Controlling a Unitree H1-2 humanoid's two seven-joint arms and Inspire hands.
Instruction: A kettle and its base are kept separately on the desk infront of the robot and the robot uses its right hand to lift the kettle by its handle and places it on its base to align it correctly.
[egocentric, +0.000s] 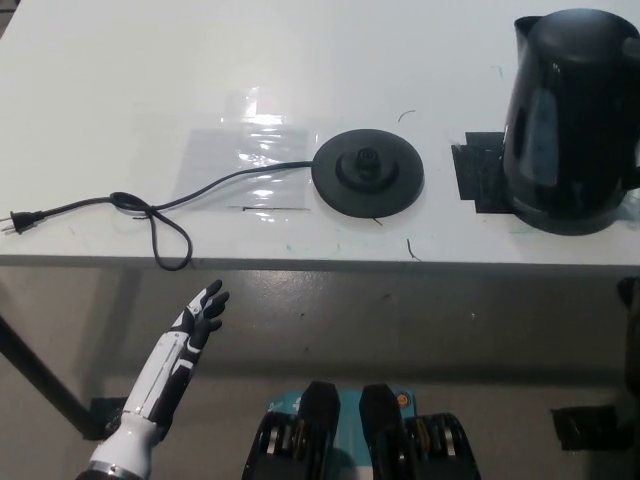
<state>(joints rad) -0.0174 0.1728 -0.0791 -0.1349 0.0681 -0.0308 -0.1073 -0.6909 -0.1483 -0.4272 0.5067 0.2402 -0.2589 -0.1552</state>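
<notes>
Head view: cord (150, 212) left of base (367, 174)

Looked like a lab or test room to me: plain white worktop (120, 60) with black tape marks (480, 172) and pen marks stuck on it, an unplugged cord (150, 207), bare grey floor (400, 330) below.

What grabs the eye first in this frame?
The black kettle at the desk's far right edge, beside a dark square mark on the white desk. Mid-desk sits the round base, its cord trailing left. The left hand hangs below the desk edge, fingers apart.
</notes>
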